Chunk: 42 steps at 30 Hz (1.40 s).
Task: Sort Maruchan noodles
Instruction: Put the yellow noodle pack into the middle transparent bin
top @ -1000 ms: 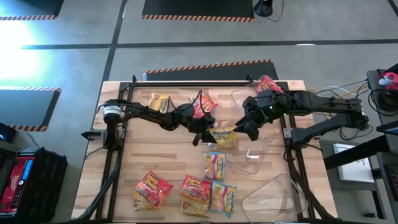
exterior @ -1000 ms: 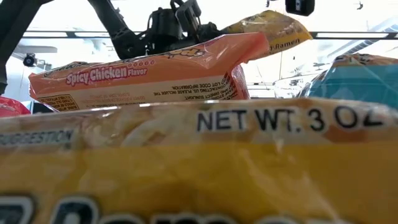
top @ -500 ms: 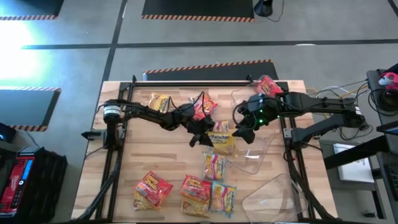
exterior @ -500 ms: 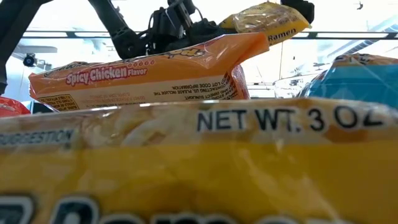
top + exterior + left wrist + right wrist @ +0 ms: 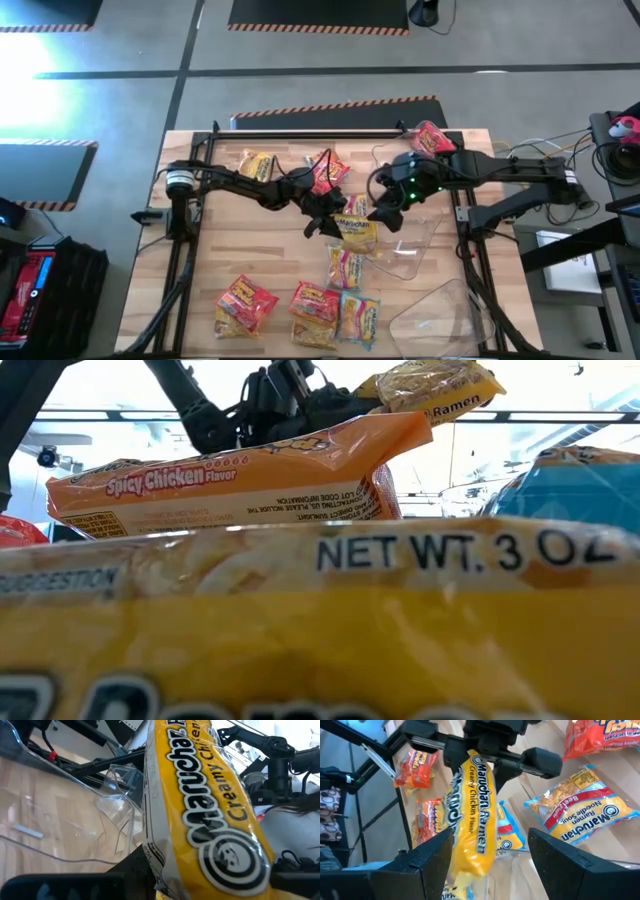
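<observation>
A yellow Maruchan noodle packet (image 5: 470,815) marked Creamy Chicken hangs in the air over the table's middle (image 5: 356,227). My left gripper (image 5: 325,215) is shut on it, reaching in from the left. My right gripper (image 5: 490,840) is open, and its fingers stand on either side of the packet's free end. I cannot tell whether one of them touches it. Other Maruchan noodle packets lie flat on the table. Two are at the far side (image 5: 257,163) (image 5: 328,170), several are near the front edge (image 5: 313,310), and a red one is at the far right (image 5: 432,135). My left gripper pinches one short end of the yellow packet (image 5: 469,761) between its two fingers. The fingers come in level from the table's left. The packet sticks out past them toward my right gripper, lifted clear of the table (image 5: 440,385).
Clear plastic tubs stand at the right (image 5: 410,245) and the near right (image 5: 440,310). In the low view, an orange Spicy Chicken packet (image 5: 240,475), a yellow one (image 5: 320,630) and a light blue one (image 5: 580,490) fill the foreground. Bare wood lies at the middle left (image 5: 230,240).
My right gripper has moved toward the table's left and a little down, closing in on the yellow packet's free end. My left gripper has stayed in place but turned its wrist a little. In the low view the packet's free end has swung slightly upward.
</observation>
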### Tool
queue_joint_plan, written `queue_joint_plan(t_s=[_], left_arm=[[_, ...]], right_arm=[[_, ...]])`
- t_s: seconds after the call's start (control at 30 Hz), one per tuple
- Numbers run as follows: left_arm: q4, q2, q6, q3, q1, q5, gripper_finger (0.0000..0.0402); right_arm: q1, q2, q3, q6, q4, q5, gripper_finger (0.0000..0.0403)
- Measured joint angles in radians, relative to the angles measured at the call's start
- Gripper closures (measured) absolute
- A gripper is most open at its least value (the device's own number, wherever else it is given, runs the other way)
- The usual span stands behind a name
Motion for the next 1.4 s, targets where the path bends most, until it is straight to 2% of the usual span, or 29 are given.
queue_joint_plan(t_s=[0.7, 0.9, 1.1, 1.4], left_arm=[[-0.014, 0.0, 0.024, 0.002, 0.0, 0.001, 0.0315], [-0.014, 0.0, 0.023, 0.002, 0.0, 0.004, 0.0315], [-0.013, 0.0, -0.015, 0.001, 0.0, 0.053, 0.0313], [-0.013, -0.001, -0.068, 0.001, 0.002, 0.05, 0.0283]], right_arm=[[0.002, 0.139, 0.003, -0.024, 0.075, -0.158, 0.0163], [0.002, 0.15, 0.003, -0.026, 0.073, -0.179, 0.019], [0.002, 0.146, 0.003, -0.025, 0.073, -0.186, 0.0224], [0.002, 0.143, 0.003, -0.035, 0.066, -0.184, 0.0275]])
